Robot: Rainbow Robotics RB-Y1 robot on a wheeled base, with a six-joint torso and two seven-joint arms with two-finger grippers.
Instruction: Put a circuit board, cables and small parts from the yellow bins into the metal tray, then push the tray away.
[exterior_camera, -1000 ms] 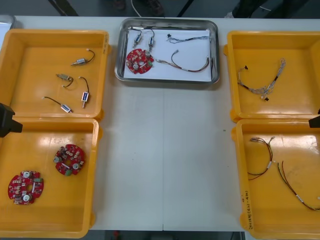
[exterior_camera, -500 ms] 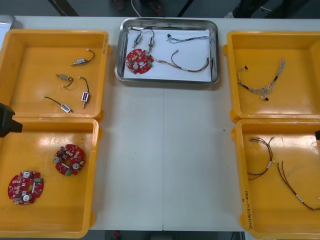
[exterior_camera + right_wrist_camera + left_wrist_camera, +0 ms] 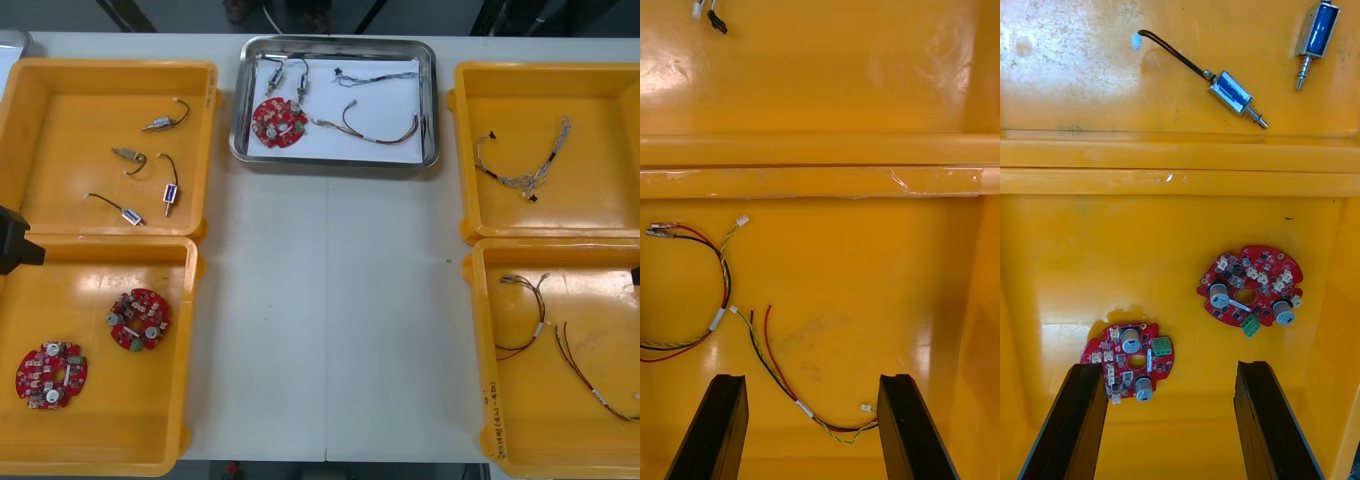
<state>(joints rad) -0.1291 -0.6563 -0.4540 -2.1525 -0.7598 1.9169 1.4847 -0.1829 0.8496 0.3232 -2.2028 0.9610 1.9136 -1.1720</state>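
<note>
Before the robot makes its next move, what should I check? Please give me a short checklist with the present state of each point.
1. Circuit board in the metal tray: ok, one lies on its white inside.
2. Cables in the tray: ok, at least two lie beside the board.
3. Small metal parts in the tray: ok, two near its far left corner.
4. Tray pushed away: ok, it sits at the far edge of the table.
5. Left gripper empty: ok, open over the near left bin.
6. Right gripper empty: ok, open over the near right bin.
</note>
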